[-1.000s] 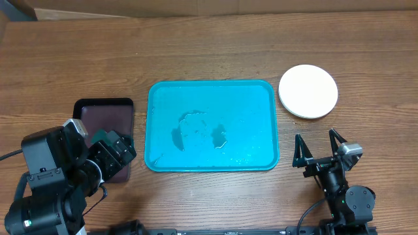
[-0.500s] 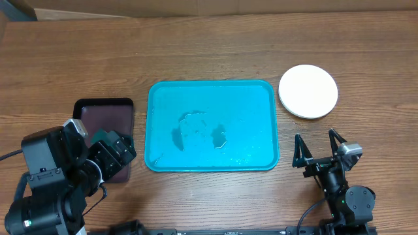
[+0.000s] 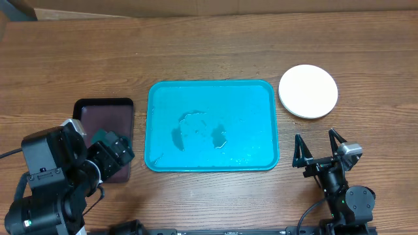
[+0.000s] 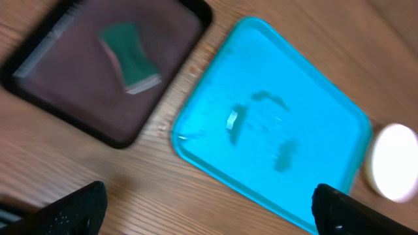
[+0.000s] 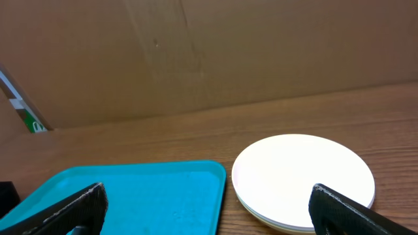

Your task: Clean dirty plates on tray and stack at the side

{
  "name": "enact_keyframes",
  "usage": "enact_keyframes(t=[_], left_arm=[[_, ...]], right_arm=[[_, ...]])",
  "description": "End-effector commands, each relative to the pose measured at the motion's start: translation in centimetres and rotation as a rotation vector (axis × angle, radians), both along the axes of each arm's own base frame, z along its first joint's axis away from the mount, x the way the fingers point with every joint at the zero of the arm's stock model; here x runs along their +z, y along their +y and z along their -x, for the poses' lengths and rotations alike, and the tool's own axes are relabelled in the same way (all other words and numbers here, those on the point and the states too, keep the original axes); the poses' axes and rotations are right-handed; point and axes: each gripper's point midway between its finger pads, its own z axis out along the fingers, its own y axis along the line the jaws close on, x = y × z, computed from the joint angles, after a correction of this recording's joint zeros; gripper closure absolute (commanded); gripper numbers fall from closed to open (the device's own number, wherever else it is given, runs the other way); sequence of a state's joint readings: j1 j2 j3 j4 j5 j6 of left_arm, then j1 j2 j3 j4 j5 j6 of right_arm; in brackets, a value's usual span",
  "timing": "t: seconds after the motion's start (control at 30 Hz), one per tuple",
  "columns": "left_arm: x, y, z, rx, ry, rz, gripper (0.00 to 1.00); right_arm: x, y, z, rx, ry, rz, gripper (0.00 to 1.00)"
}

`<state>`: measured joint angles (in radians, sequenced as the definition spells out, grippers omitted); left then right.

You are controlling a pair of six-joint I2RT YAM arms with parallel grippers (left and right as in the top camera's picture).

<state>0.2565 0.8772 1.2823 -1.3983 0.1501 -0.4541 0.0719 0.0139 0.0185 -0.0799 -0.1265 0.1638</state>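
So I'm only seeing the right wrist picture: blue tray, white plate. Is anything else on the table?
Observer: Yes. A small dark tray lies left of the teal tray.
Operator: Anything in it?
Observer: A green sponge, seen from the left wrist camera.
Operator: Are plates left on the blue tray?
Observer: None, only wet patches. The plates sit at its right, white on top; layered edges show below it.
Operator: What are the arms doing?
Observer: The left gripper hangs open near the dark tray; the right gripper is open below the plates, holding nothing.
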Motion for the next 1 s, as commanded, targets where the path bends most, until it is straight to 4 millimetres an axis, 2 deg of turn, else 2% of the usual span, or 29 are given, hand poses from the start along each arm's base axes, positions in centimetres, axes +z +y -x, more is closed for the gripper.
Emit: enact_keyframes(t=[0.0, 0.37, 0.53, 0.8, 0.97], left_arm=[[-0.1, 2.3, 0.4, 0.032, 0.027, -0.139, 0.00], [-1.1, 0.8, 1.9, -0.003, 0.094, -0.070, 0.00], [-1.1, 0.9, 1.8, -0.009, 0.092, -0.079, 0.00], [-1.1, -0.4, 1.6, -0.300, 0.021, -0.214, 0.00], [-0.7, -4.2, 0.1, -0.583, -0.239, -0.250, 0.00]], right_arm=[[-0.1, -0.1, 0.0, -0.003, -0.007, -0.001, 0.00], [-0.1, -0.1, 0.0, -0.003, -0.007, 0.000, 0.00], [-0.1, -0.1, 0.0, -0.003, -0.007, 0.000, 0.00], [-0.1, -0.1, 0.0, -0.003, -0.007, 0.000, 0.00], [-0.1, -0.1, 0.0, -0.003, -0.007, 0.000, 0.00]])
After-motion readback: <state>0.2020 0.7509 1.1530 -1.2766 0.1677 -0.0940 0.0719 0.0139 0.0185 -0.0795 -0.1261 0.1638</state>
